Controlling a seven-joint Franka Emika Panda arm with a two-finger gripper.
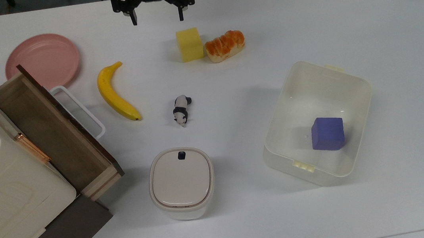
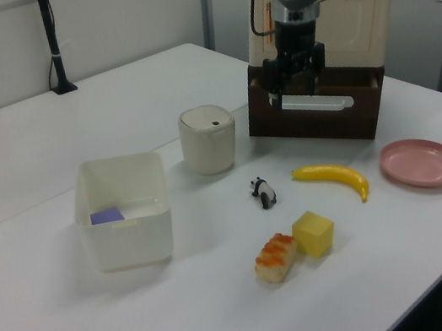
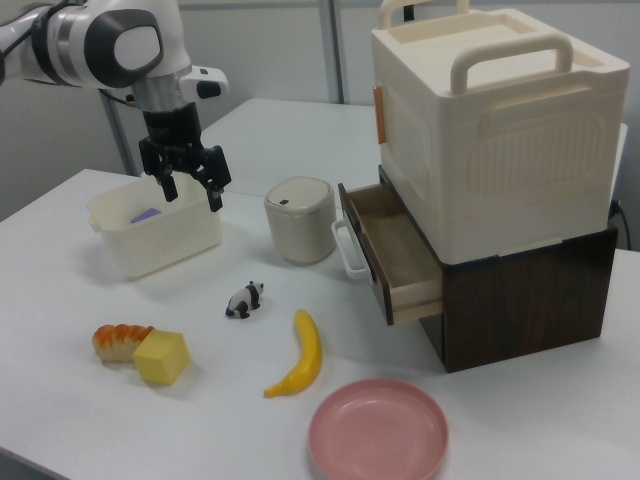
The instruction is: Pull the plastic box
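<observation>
Task not started. Black 2-finger gripper (image 1: pixel 156 20) hangs with fingers spread, grasping nothing, well apart from the large lidless translucent off-white plastic box (image 1: pixel 318 123). Box sits on the white table (image 1: pixel 386 35) at the top view's right of the yellow foam cube (image 1: pixel 189 44), purple block (image 1: pixel 328 133) inside. Remaining, by my judgement: approach, grip rim, pull.

The box (image 1: pixel 351 83) is translucent, smooth plastic. The drawer (image 1: pixel 54 133) is matt wood. The tabletop (image 1: pixel 343 12) is smooth and white. The plate (image 1: pixel 42 60) looks glossy.
</observation>
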